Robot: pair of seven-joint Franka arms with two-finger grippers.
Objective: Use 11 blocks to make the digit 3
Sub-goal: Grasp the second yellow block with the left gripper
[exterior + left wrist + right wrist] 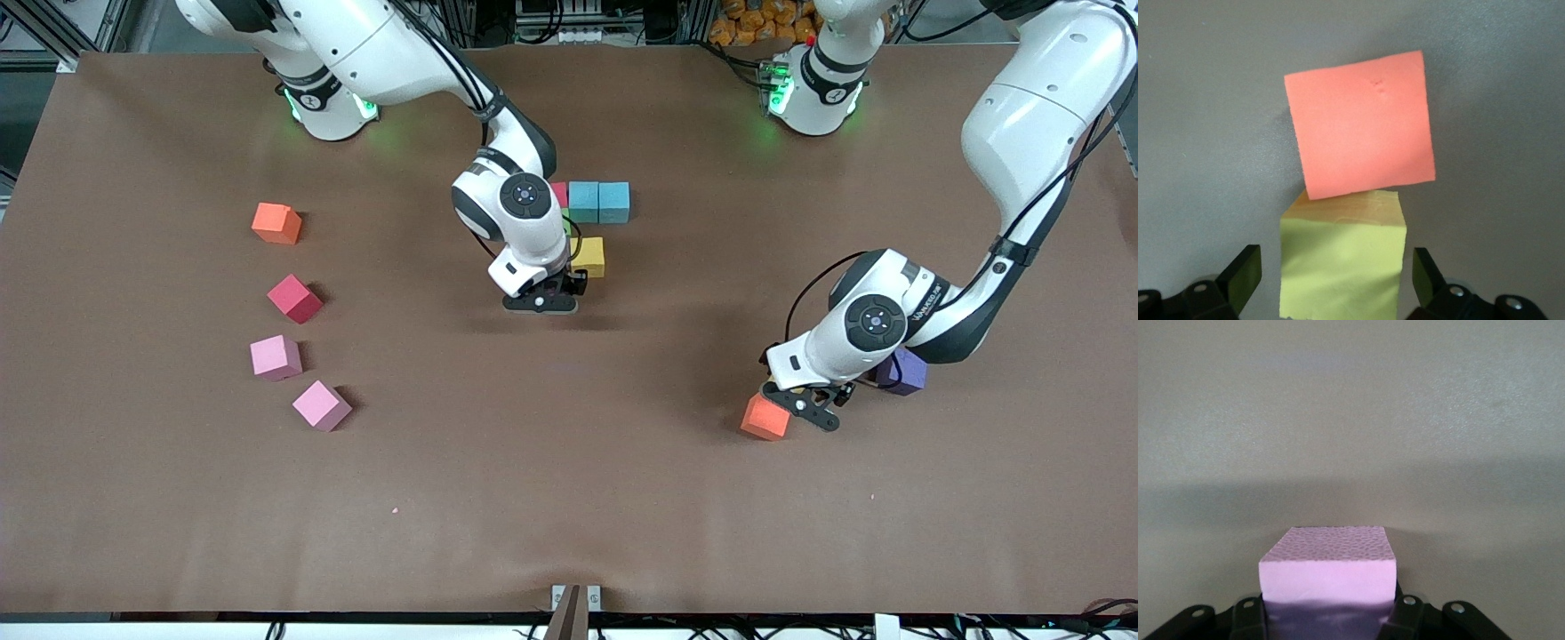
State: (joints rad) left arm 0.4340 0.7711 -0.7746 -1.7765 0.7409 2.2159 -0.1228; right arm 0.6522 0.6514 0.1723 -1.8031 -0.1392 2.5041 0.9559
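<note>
- Blocks: the right gripper clamps a purple block over bare tabletop, beside the yellow block.
- The left gripper spreads wide around another yellow block touching an orange block.

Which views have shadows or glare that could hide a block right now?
Front view: even light with soft shadows; the left arm hides part of a purple block. Left wrist view: the yellow block is shaded near the left gripper. Right wrist view: the right gripper shades a pale purple block.
</note>
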